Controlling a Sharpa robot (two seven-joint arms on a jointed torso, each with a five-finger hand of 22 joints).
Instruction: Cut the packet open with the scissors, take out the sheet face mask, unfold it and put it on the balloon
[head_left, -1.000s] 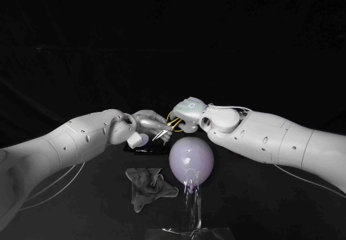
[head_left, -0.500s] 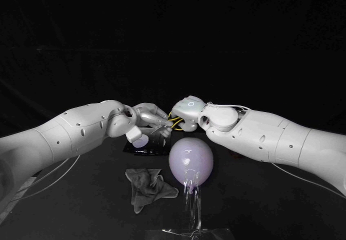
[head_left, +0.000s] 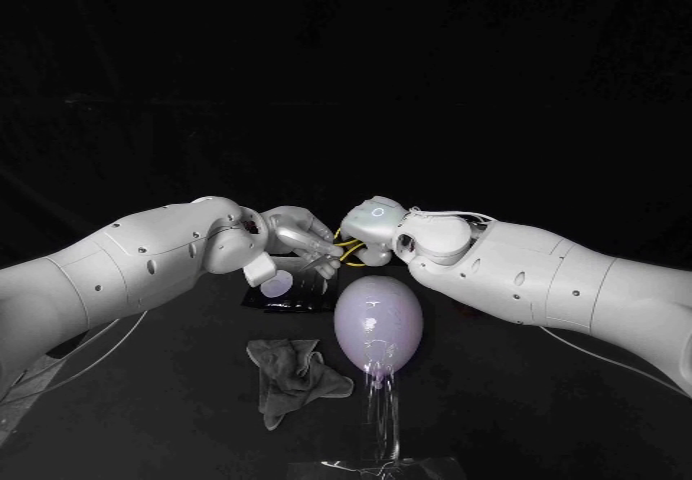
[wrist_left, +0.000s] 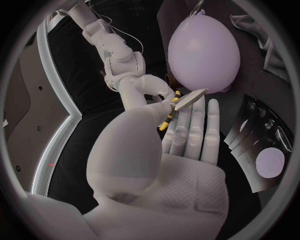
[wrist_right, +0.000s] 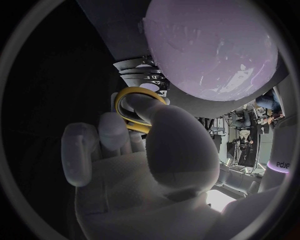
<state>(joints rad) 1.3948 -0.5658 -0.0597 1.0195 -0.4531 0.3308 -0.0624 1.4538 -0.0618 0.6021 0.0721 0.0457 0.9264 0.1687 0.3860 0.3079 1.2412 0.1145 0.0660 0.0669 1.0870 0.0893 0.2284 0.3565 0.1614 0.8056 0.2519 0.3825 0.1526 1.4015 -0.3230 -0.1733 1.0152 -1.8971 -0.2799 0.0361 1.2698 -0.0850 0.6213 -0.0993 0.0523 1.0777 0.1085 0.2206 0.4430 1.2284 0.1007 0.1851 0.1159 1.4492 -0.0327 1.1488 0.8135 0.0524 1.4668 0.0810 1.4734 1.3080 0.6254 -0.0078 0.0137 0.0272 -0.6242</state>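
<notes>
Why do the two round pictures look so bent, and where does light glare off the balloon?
Head view: a small bright spot on the balloon, black table around it. Left wrist view: a fisheye lens bends straight edges; the balloon shines softly. Right wrist view: same bending, with speckled glints on the balloon.

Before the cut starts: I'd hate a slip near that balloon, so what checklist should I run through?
1. Right hand grips the scissors by the yellow handle: ok.
2. Packet lifted for cutting: not ok, it lies on the table.
3. Left hand clear of the blades: cannot tell; a blade lies by its fingers.
4. Balloon upright on its stand: ok.
</notes>
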